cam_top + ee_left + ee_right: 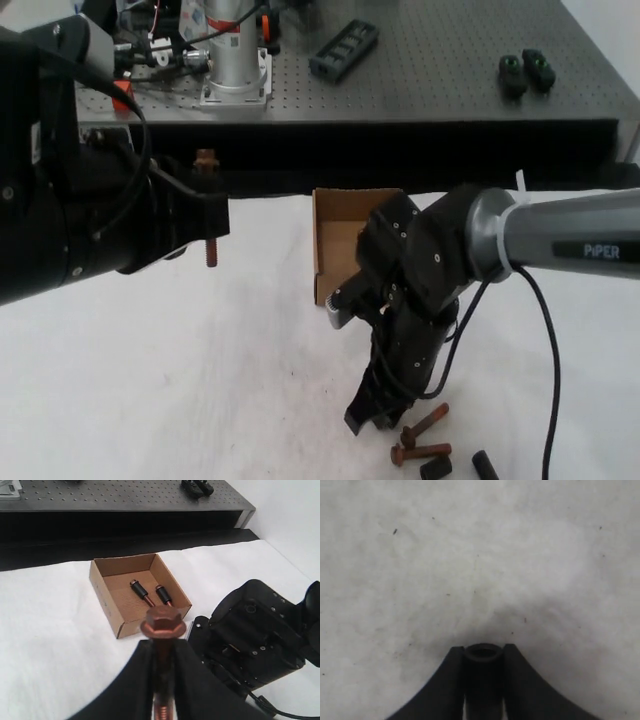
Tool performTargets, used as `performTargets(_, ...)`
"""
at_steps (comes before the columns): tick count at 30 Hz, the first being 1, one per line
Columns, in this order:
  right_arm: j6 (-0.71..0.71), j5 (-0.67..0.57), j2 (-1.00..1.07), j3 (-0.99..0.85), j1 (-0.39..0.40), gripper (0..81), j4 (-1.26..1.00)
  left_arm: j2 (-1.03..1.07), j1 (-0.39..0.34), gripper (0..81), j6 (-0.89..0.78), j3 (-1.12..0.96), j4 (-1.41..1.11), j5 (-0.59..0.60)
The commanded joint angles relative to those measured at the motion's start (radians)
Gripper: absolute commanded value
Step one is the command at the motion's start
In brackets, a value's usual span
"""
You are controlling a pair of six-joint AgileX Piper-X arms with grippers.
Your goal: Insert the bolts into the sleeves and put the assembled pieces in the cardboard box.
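Left claw (pixel 161 652): clamped on an upright bolt (pixel 160 625), head up, above the cloth (pixel 50 645), at 9 o'clock of the box (pixel 150 621) in the high view. Right claw (pixel 483 649): clamped on a sleeve (pixel 483 656), low over the cloth. The box stands at its 12 o'clock and holds two assembled pieces (pixel 142 593). Two loose bolts (pixel 424 424) and two loose sleeves (pixel 436 467) lie at its 4 o'clock.

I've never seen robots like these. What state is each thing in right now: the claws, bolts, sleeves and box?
Left gripper: shut on a bolt, held upright, head up.
Right gripper: shut on a sleeve, no bolt in it.
Cardboard box: open-topped, two assembled pieces lying inside.
Loose bolts: two, lying on the cloth, unsleeved.
Loose sleeves: two, lying on the cloth, without bolts.
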Motion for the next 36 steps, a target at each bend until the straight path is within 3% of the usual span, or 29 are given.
performTargets(1,0.001,0.010,0.006,-0.003,-0.005,34.4,0.003,-0.008,0.003,0.6,-0.010,-0.001,-0.019,0.004)
performTargets(4,0.001,0.044,0.006,-0.003,-0.005,33.9,0.047,-0.008,0.003,0.6,-0.010,-0.001,-0.019,0.004)
performTargets(7,-0.007,0.044,0.006,0.003,-0.005,27.6,0.066,-0.008,0.003,0.6,-0.010,-0.001,-0.019,0.004)
performTargets(12,-0.006,0.042,0.006,0.003,-0.005,8.2,0.017,-0.008,0.003,0.6,-0.010,-0.001,-0.019,0.004)
performTargets(15,-0.009,0.042,0.006,0.003,-0.005,0.6,0.021,-0.008,0.003,0.6,-0.010,-0.001,-0.017,0.020)
performTargets(17,-0.010,0.023,0.003,0.003,-0.010,0.6,0.018,-0.008,0.003,0.6,-0.010,-0.001,-0.017,0.040)
performTargets(21,-0.003,-0.235,-0.081,0.027,-0.030,0.6,-0.046,0.002,0.003,0.6,-0.015,0.015,-0.069,0.094)
performTargets(26,0.054,-0.338,-0.370,0.181,-0.038,0.6,-0.195,0.050,0.003,0.6,-0.160,0.080,-0.292,0.227)
performTargets(30,0.182,-0.521,-0.615,0.363,-0.032,0.6,-0.341,0.116,0.001,0.6,-0.329,0.126,-0.518,0.351)
performTargets(36,0.349,-0.541,-0.803,0.572,0.016,0.6,-0.621,0.216,-0.015,0.6,-0.452,0.129,-0.749,0.465)
